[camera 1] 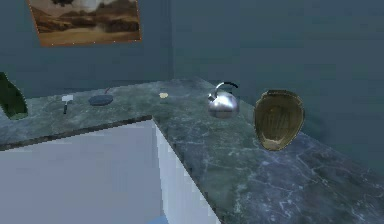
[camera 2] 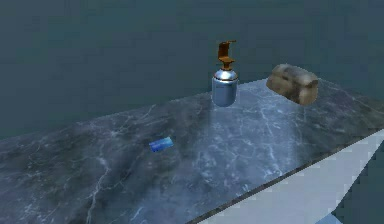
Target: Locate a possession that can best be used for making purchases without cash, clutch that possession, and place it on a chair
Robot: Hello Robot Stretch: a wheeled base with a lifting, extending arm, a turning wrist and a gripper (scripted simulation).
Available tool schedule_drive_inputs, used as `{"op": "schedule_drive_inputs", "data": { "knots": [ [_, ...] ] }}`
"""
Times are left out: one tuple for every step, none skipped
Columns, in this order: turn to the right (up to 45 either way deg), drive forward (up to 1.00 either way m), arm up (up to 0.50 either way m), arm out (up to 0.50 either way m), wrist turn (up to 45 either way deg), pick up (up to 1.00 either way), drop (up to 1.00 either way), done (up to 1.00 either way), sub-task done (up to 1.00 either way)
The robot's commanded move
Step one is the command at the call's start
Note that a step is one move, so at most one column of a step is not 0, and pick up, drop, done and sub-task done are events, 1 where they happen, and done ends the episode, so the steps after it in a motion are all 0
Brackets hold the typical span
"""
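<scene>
A small flat blue thing (camera 2: 161, 145), card-like in shape, lies on the dark marbled countertop (camera 2: 90, 170) in the arm side view, left of the middle. In the forward view the same kind of countertop (camera 1: 250, 170) runs in an L along two blue-grey walls.
A metal pump bottle (camera 2: 224, 80) and a brown loaf (camera 2: 293, 83) stand farther out on the counter. The forward view has a silver kettle (camera 1: 223, 100), a brass-coloured dish (camera 1: 278, 119) leaning at the wall, a dark disc (camera 1: 100, 100), what looks like a small spatula (camera 1: 163, 96) and a wall painting (camera 1: 85, 20).
</scene>
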Motion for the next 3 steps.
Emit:
{"op": "schedule_drive_inputs", "data": {
  "knots": [
    [0.0, 0.0, 0.38, 0.0, 0.0, 0.0, 0.0, 0.0, 0.0],
    [0.0, 0.0, 0.0, 0.26, 0.0, 0.0, 0.0, 0.0, 0.0],
    [0.0, 0.0, 0.0, 0.0, 45.0, 0.0, 0.0, 0.0, 0.0]
  ]
}}
